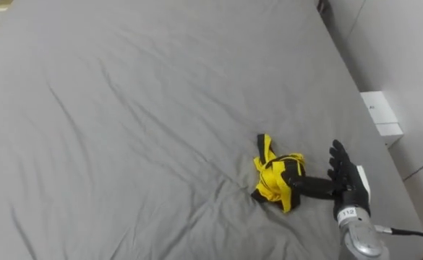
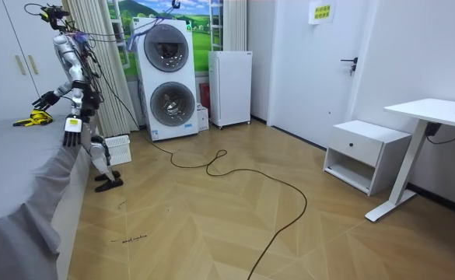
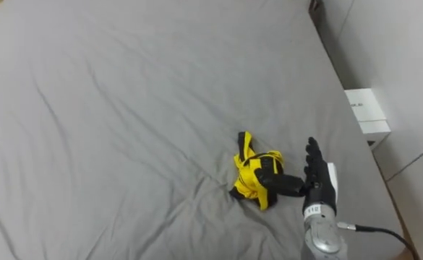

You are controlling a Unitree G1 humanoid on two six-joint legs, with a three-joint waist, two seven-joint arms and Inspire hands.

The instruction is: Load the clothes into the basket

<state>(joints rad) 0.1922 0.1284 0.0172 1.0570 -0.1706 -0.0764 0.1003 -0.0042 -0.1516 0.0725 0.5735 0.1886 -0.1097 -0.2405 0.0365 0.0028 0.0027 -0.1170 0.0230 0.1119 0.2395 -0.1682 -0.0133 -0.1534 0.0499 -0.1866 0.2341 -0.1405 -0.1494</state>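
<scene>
Now the yellow garment (image 1: 272, 177) lies crumpled near the bed's (image 1: 124, 108) right edge. The right hand (image 1: 348, 184) hovers beside it, fingers straight and apart, thumb above the cloth. The left hand (image 2: 71, 134) hangs alongside the bed.

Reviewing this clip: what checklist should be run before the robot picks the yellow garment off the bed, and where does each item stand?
1. Garment found: ok. The yellow and black garment lies bunched on the grey bed.
2. Right hand in place: not yet. The right hand is beside the garment, with its thumb in the air over the cloth.
3. Grip closed on the cloth: not ok. The fingers are straight and nothing is pinched.
4. Left hand free: ok. The left hand hangs by the bed's edge.
5. Basket found: ok. The white basket stands on the floor near the robot's feet.
</scene>
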